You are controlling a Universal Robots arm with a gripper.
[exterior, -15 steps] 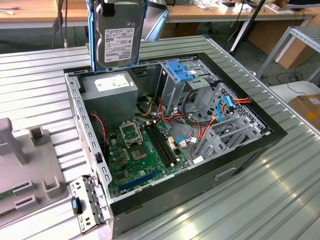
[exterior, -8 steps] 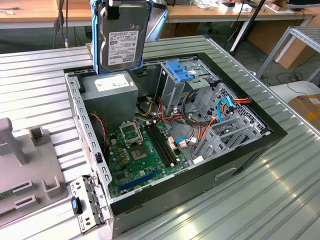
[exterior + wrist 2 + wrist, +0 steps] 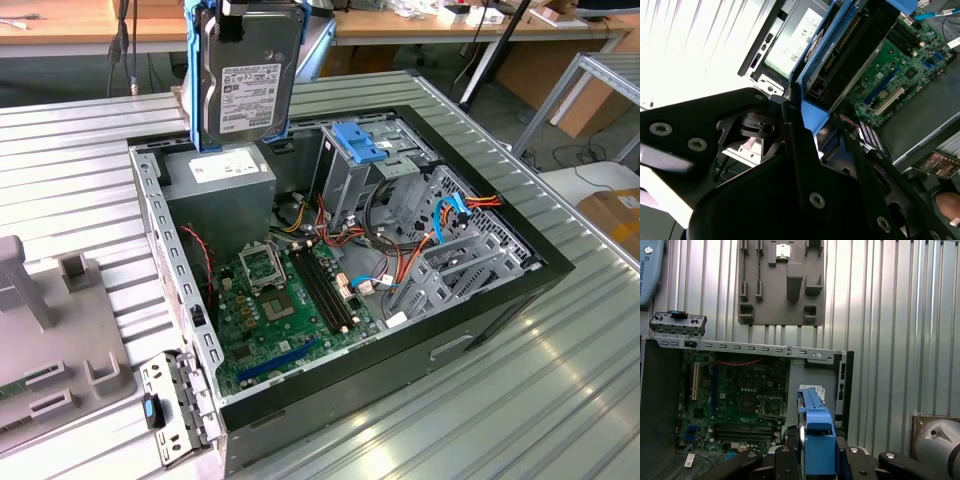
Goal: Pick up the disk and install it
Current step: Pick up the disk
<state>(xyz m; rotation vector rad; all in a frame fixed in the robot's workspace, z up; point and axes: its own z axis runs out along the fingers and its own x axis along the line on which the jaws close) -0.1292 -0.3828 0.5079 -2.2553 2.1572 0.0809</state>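
Note:
The disk (image 3: 247, 75) hangs upright over the back corner of the open computer case (image 3: 480, 325), above the power-supply box (image 3: 222, 185). It is grey metal with a white label, and a blue frame runs along its edges. My gripper (image 3: 245, 8) is shut on its upper end at the top edge of the exterior view. In the first wrist view the disk (image 3: 817, 440) shows edge-on between the black fingers (image 3: 785, 460). In the second wrist view the blue frame (image 3: 816, 107) runs out of the gripper (image 3: 810, 127) towards the case.
Inside the case lie the green motherboard (image 3: 280, 300) and a metal drive cage with a blue latch (image 3: 358, 140), with cables beside them. A grey fixture (image 3: 50, 340) and a small metal bracket (image 3: 170, 410) lie on the ribbed table at the exterior view's left.

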